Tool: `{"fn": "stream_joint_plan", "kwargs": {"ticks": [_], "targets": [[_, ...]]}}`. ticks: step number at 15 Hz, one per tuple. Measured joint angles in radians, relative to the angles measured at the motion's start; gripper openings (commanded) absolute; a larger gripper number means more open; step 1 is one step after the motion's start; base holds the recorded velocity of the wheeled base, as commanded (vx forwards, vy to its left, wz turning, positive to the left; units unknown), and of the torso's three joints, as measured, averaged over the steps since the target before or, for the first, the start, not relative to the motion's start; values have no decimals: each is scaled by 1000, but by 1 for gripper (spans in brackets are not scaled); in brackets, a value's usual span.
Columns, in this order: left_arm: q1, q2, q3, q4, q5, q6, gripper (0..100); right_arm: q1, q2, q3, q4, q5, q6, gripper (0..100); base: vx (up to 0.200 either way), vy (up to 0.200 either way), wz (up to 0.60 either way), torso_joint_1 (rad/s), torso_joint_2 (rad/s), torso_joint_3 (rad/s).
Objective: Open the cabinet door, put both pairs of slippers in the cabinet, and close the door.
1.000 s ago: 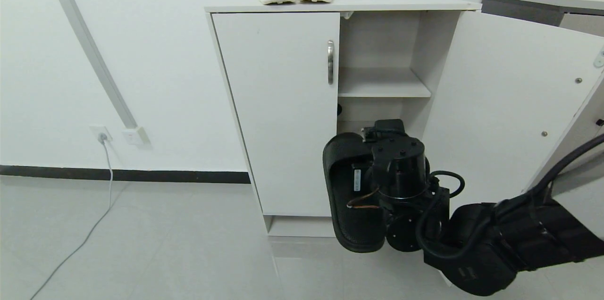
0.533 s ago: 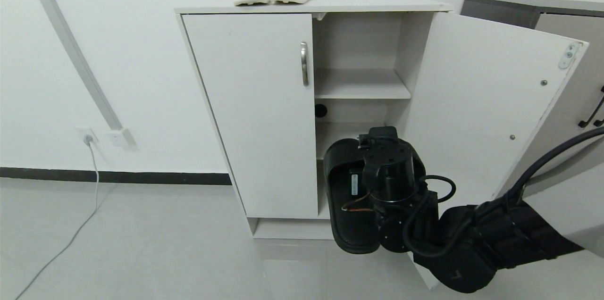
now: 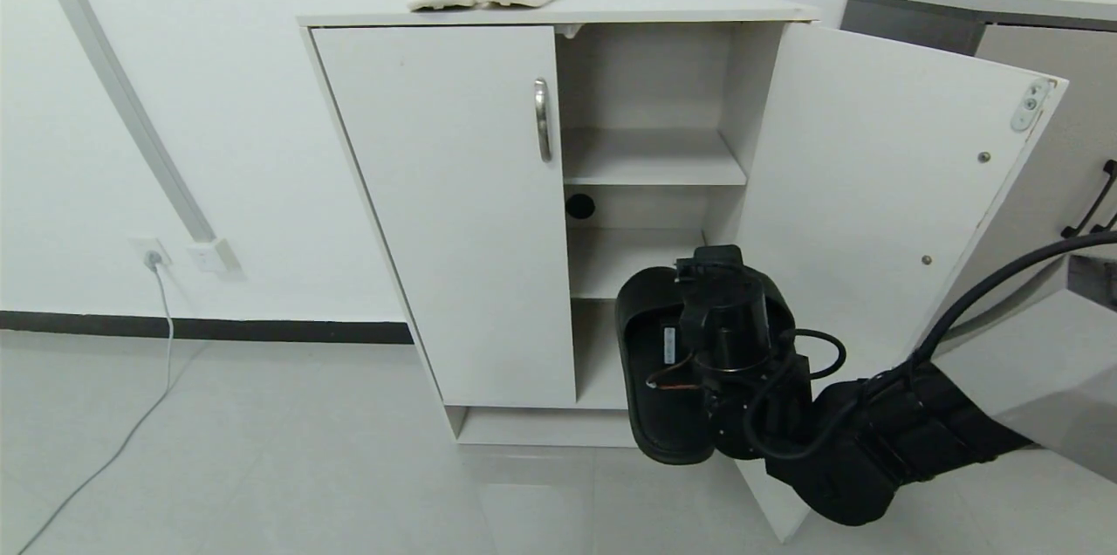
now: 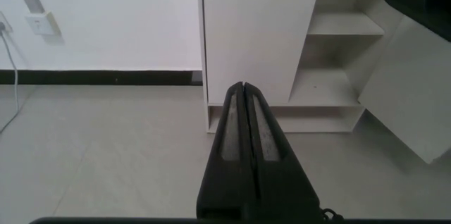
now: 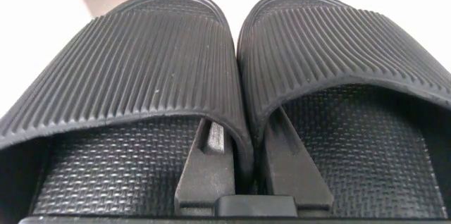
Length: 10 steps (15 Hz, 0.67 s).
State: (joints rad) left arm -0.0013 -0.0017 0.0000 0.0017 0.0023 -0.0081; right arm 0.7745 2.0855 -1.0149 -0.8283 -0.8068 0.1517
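Slippers [image 5: 162, 62] pinched in right end effector [image 5: 243, 139].

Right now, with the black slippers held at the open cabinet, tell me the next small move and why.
Probably ease the right claw forward, carrying the black slippers into the bottom compartment. The door stands wide open, the claw pinches both slippers together, and they hang just outside the opening, in front of that bare compartment.

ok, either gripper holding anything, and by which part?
Right gripper is shut on the black slippers, pinching their adjoining inner strap edges together. Left gripper is shut, holding nothing.
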Motion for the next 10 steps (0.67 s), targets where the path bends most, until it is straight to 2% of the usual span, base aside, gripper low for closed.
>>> {"fn": "stream_joint_plan", "kwargs": {"ticks": [2, 10], "targets": [[-1, 0, 0, 0, 0, -1, 0, -22, 13, 15, -4, 39, 0, 0, 0, 0, 0, 0, 0, 0], [0, 0, 0, 0, 0, -5, 0, -68, 47, 20, -14, 62, -1, 0, 0, 0, 0, 0, 0, 0]]}}
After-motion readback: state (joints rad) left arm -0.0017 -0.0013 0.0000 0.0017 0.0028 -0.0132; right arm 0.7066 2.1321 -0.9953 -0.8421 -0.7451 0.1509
